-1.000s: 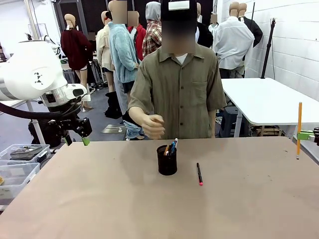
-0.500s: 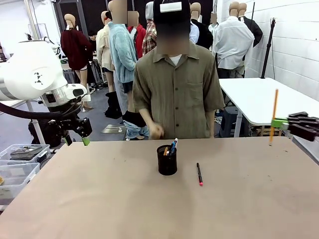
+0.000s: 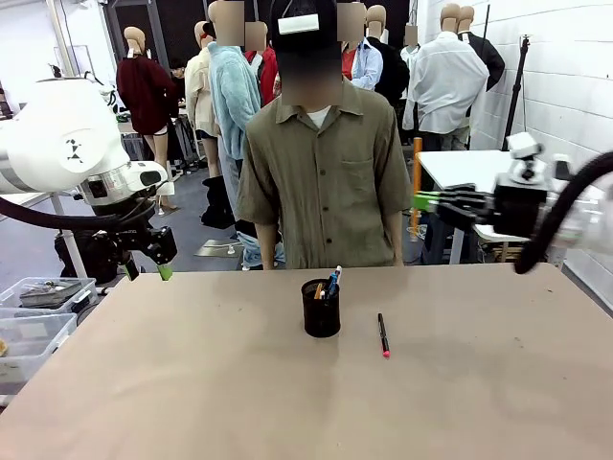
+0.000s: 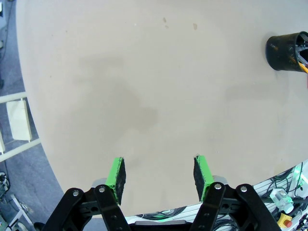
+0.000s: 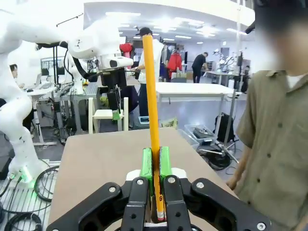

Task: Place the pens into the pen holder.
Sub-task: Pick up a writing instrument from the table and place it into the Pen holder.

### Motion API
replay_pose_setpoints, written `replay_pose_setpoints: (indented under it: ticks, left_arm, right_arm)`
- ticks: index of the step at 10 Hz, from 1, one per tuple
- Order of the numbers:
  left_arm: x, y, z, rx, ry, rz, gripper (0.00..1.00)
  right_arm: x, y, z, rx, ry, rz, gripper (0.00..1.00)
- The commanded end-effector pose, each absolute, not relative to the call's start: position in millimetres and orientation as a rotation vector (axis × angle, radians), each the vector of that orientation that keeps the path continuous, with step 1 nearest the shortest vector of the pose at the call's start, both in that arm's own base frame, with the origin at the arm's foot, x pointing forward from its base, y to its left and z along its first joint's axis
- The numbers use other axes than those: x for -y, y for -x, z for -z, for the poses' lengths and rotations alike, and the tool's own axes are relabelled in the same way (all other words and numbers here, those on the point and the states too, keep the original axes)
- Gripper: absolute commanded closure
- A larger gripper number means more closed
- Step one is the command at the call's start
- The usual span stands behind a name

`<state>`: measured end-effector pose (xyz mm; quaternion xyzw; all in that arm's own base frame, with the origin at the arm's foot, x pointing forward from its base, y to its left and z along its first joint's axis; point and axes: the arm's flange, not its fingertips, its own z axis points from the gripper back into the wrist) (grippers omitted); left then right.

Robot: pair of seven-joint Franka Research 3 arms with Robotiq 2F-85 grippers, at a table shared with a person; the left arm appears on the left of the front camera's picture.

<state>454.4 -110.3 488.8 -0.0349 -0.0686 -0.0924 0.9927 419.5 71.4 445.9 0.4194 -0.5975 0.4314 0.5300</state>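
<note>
While the left gripper [image 4: 159, 162] gapes empty, the right gripper [image 5: 154, 153] pinches the yellow-orange pen [image 5: 149, 86] between its pads [image 5: 146, 166].

White, rounded left arm [image 3: 57, 125] bears a small black marking; a black cable [image 3: 48, 222] loops beneath. Black linked jaws carry green pads [image 4: 117, 175] (silver pivot screws).

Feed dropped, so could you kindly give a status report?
Right claw shut on yellow-orange pencil, held high, upright. Left claw open, empty. Pen holder with pens inside; black red-tipped pen lying beside it. Person behind holder.
</note>
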Motion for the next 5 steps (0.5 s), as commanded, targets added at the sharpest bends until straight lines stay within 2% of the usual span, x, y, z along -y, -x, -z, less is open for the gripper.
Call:
replay_pose_setpoints:
  ticks: [1,3,4,5]
  left_arm:
    - [110,-454,-491,0.135,0.057,0.176,0.26]
    - [110,-454,-491,0.135,0.057,0.176,0.26]
    - [110,-454,-491,0.135,0.057,0.176,0.26]
    - [110,-454,-491,0.135,0.057,0.176,0.26]
  right_arm:
    - [-114,-457,-446,1.409,-1.049,-1.025,1.00]
    - [-166,-482,-438,1.372,-1.010,-1.055,1.00]
    - [-182,-496,-431,1.305,-1.020,-1.060,1.00]
    - [-181,-489,-429,1.228,-1.021,-1.065,1.00]
